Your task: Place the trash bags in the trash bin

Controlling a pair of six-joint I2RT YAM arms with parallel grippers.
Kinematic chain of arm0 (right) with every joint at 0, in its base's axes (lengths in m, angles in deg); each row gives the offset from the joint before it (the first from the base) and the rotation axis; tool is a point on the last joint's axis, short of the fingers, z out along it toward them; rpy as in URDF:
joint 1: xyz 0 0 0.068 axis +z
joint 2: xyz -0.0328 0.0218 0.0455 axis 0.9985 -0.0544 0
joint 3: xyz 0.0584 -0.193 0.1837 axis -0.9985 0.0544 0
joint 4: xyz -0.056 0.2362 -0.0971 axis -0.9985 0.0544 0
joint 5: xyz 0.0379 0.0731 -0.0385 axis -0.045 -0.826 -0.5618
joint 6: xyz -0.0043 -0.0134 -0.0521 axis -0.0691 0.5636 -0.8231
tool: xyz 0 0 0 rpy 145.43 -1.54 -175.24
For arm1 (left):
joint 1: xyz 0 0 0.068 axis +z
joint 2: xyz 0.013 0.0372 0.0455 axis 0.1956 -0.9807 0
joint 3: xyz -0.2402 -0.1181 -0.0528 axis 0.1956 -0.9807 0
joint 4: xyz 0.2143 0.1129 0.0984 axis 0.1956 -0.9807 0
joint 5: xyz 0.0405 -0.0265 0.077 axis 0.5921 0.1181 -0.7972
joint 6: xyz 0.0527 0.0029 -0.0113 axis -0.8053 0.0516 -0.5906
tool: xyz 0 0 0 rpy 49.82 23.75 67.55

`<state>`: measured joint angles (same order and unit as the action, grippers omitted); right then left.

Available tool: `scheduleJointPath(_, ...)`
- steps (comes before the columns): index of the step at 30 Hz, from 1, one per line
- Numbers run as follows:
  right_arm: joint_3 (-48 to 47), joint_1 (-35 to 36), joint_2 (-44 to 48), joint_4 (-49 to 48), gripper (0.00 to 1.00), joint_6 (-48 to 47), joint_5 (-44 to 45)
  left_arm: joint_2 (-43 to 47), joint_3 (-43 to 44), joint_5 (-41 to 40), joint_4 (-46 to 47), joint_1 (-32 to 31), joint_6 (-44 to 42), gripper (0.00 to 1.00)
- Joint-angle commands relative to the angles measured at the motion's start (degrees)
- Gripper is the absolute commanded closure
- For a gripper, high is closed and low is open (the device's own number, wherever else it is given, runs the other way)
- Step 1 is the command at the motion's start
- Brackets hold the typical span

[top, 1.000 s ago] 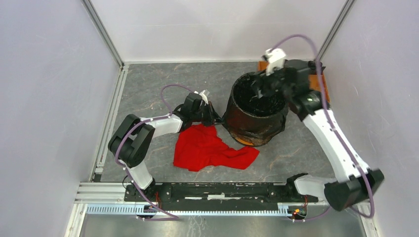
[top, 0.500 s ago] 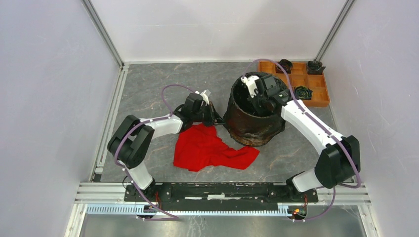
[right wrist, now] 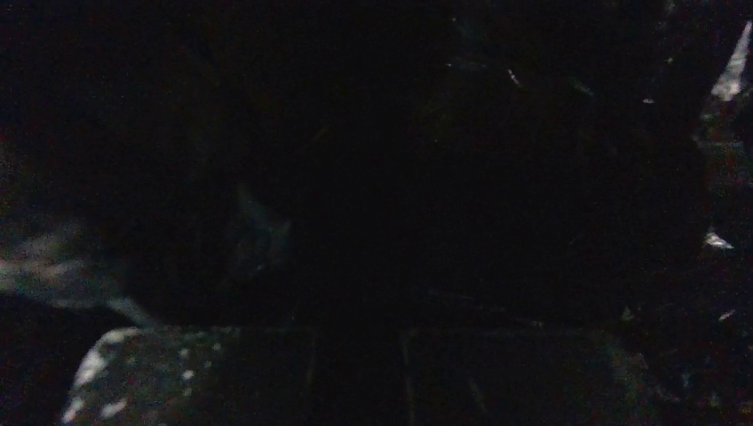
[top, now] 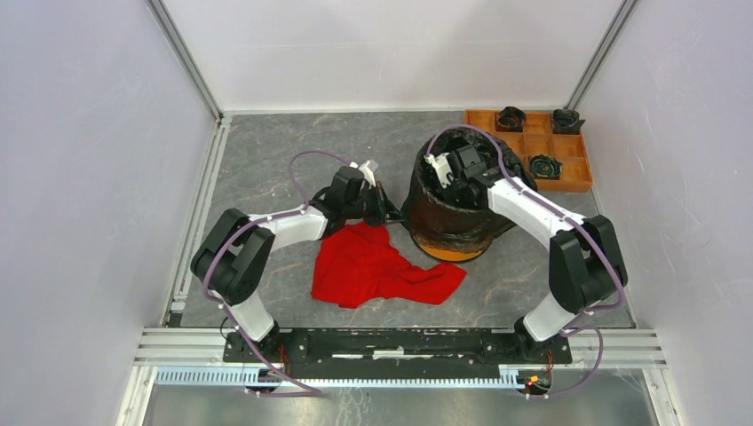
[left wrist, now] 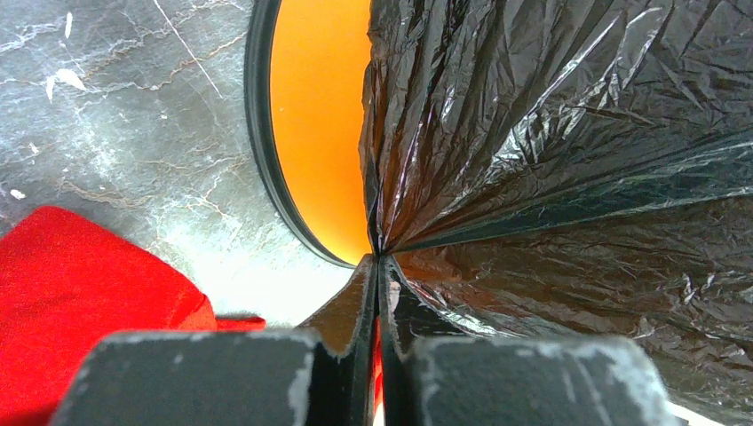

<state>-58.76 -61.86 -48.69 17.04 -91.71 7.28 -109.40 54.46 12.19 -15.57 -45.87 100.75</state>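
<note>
The trash bin stands mid-table, slightly tilted, with orange showing only at its base. The glossy black trash bag is draped over its mouth and down its sides. My left gripper is at the bin's left side, shut on a gathered pinch of the bag next to the orange wall; the jaws meet on the film. My right gripper reaches down inside the bin. The right wrist view is almost black, showing only bag glints, and whether it holds anything is hidden.
A red cloth lies on the table in front of the bin, under my left arm, and shows too in the left wrist view. An orange compartment tray with small dark rolls sits at the back right. Walls enclose the table.
My right arm swung from over the bin's far rim down into the bin and its gripper shut. The tray behind it came into view. My left gripper kept its hold.
</note>
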Motion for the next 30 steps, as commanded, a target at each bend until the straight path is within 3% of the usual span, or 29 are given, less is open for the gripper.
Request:
scheduleJointPath(1, 2.97, 0.15, -0.77, -5.88, 1.0, 0.97, -2.78, 2.67, 0.63, -0.1, 0.8, -0.22, -2.63, 0.93)
scheduleJointPath(16, 1.43, 0.13, -9.42, -5.29, 1.0, 1.33, -2.6, 7.54, 0.24, -1.54, -2.21, -0.22, -4.1, 0.89)
scheduleJointPath(21, 0.42, 0.16, -7.7, -4.17, 0.99, 2.27, -4.35, 7.78, 0.26, -1.89, -2.62, -0.22, -4.25, 0.83)
scheduleJointPath(24, -1.63, 0.25, -3.71, -2.52, 0.94, 3.33, -4.86, 7.77, 0.39, -1.96, -2.82, -0.24, -4.38, 0.8)
scheduleJointPath(27, -1.94, 0.29, 0.3, -1.31, 0.78, 4.08, -5.5, 7.88, 0.65, -1.73, -2.88, -0.22, -4.36, 0.79)
scheduleJointPath(30, -1.45, 0.23, 3.58, -0.22, 0.71, 5.05, -5.09, 8.26, 0.62, -1.98, -2.81, -0.26, -4.38, 0.78)
